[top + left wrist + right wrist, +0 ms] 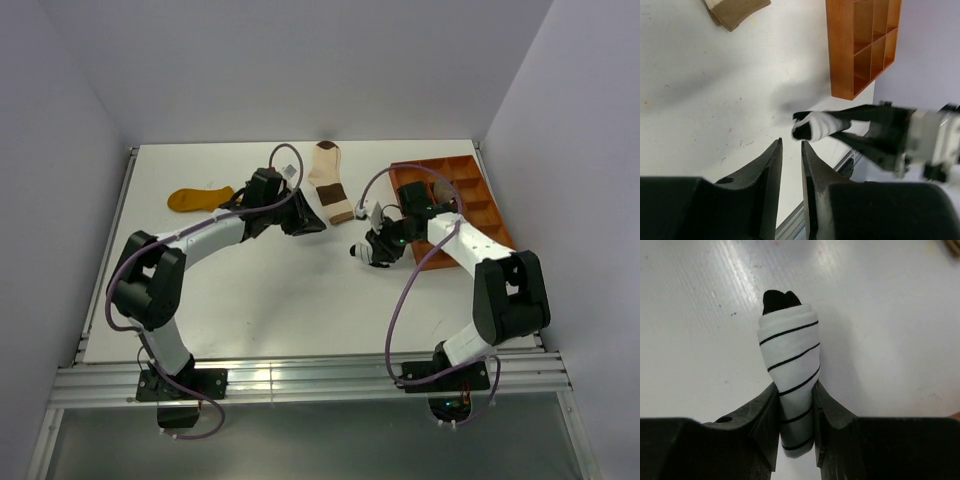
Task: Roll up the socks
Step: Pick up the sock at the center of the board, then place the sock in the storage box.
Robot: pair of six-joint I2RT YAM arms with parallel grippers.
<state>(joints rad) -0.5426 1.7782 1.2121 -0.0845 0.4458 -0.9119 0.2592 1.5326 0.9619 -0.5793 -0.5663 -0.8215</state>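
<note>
Right fingers (762,425) clamp rolled white black-striped fabric sock (791,375), long axis along them; left fingers (771,175) near, slightly parted, empty.

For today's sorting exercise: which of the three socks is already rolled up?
The white black-striped sock, clamped in the right pincer; the mustard sock and cream-and-brown sock lie unrolled.
</note>
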